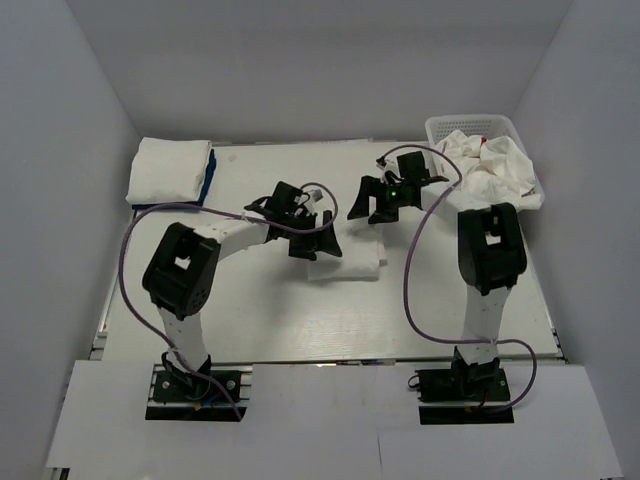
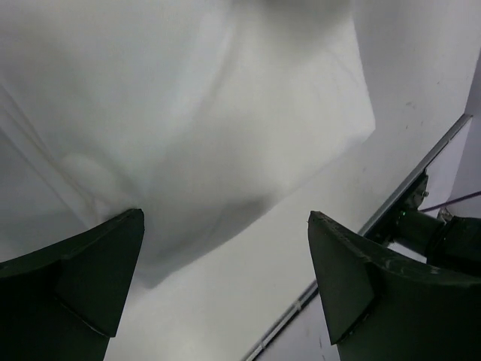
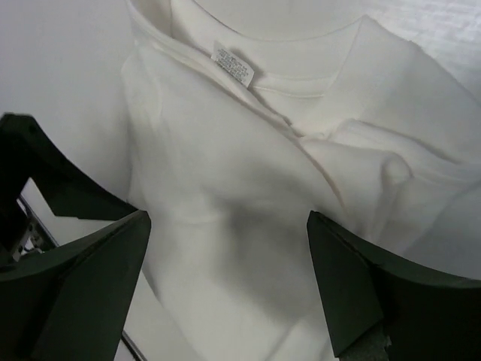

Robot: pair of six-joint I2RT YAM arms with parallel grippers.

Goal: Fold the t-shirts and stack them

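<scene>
The white table carries a folded white t-shirt near its middle. At the far left corner lies a blue t-shirt with a folded white one stacked on it. A white mesh basket sits at the far right corner.

T-shirt soft matt cloth; basket plastic mesh.
</scene>
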